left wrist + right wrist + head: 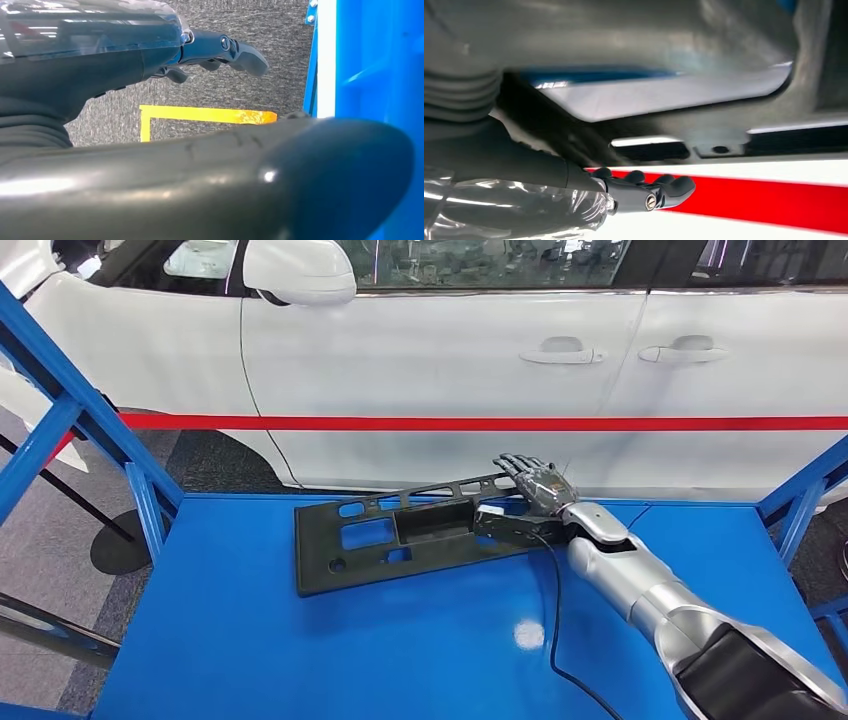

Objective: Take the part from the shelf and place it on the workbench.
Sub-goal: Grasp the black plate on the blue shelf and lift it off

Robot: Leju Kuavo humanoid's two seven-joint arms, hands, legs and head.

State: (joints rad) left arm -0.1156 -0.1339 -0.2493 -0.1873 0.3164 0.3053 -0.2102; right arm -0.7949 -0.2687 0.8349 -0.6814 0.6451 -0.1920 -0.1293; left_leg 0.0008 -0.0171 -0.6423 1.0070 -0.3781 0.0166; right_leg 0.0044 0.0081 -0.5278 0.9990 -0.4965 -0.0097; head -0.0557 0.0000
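Black plastic panel part (400, 535) stands tilted on blue workbench (300, 660), no readable writing on it. My right hand (530, 502) is open at part's right end, fingers extended. White car (450, 360) behind red barrier tape (300, 422). My left hand (220, 50) hangs over grey floor, fingers loosely apart, holding nothing.

White car (450, 360) with red stripe (480, 423) beyond the table; yellow floor marking (200, 115) on grey carpet.

Silver segmented right arm (640, 585), dark hand (535, 495), black cable (556, 610) alongside
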